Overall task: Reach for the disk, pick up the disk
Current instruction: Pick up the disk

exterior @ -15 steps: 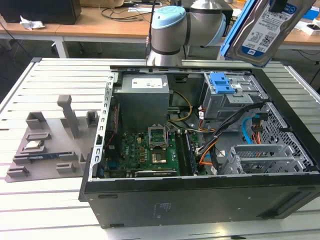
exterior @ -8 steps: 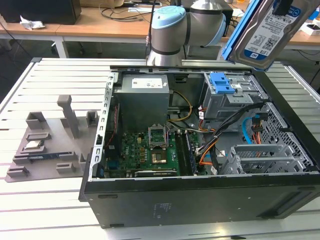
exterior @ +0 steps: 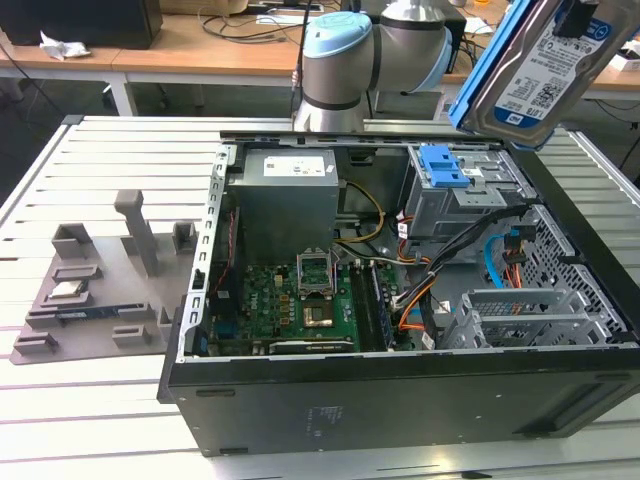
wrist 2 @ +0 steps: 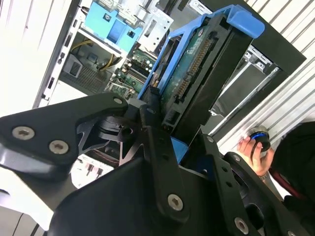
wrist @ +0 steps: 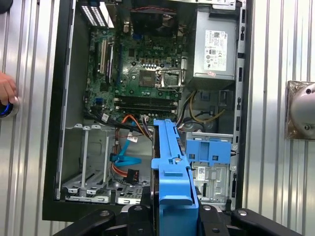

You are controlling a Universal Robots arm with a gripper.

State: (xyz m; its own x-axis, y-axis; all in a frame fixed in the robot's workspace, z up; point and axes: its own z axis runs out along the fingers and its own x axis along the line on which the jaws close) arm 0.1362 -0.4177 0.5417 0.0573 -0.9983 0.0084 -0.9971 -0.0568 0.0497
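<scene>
The disk [exterior: 535,70], a silver hard drive with a white-and-blue label and a blue bracket along its edges, hangs tilted in the air above the back corner of the open computer case on the exterior view's right. In both wrist views my gripper [wrist 2: 182,132] is shut on the disk [wrist 2: 197,69], its black fingers [wrist 2: 155,123] pressing on the two sides of the blue bracket. The disk [wrist: 170,162] stands edge-on between the fingers of the gripper [wrist: 173,212], well above the drive cage.
The open computer case [exterior: 400,400] lies on a slatted metal table, with a blue latch [exterior: 445,165] on its silver drive cage. A grey fixture tray [exterior: 90,290] lies on the exterior view's left. A person's hand [wrist: 6,88] rests on a round button beside the case.
</scene>
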